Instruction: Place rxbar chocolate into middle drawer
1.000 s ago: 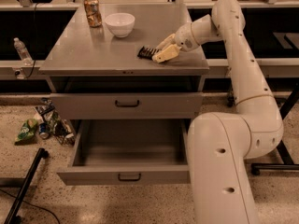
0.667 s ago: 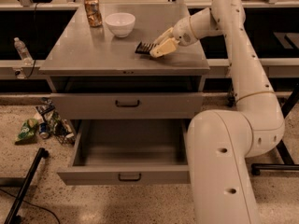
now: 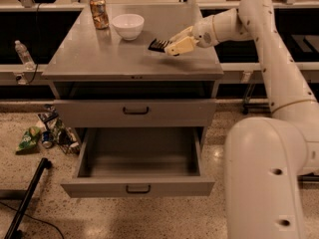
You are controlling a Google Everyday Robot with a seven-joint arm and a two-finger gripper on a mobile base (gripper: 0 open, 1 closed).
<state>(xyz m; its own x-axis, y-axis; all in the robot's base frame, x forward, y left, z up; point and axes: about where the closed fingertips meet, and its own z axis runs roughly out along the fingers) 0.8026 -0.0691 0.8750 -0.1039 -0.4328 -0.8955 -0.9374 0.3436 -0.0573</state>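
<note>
The rxbar chocolate (image 3: 158,45), a small dark flat wrapper, sticks out to the left of my gripper (image 3: 172,46), which is shut on its right end. The gripper holds the bar just above the right part of the grey cabinet top (image 3: 99,59). The arm reaches in from the right. The middle drawer (image 3: 137,187) is pulled out and open below, at the front of the cabinet; its inside (image 3: 142,156) shows nothing in it. The bar is well above and behind the open drawer.
A white bowl (image 3: 128,25) and an orange drink can (image 3: 99,12) stand at the back left of the top. The upper drawer front (image 3: 134,112) is closed. A water bottle (image 3: 24,55), floor litter (image 3: 45,133) and a black stand leg (image 3: 25,203) lie at left.
The gripper has risen a little with the bar in it and shifted slightly right; the bar has come up off the cabinet top.
</note>
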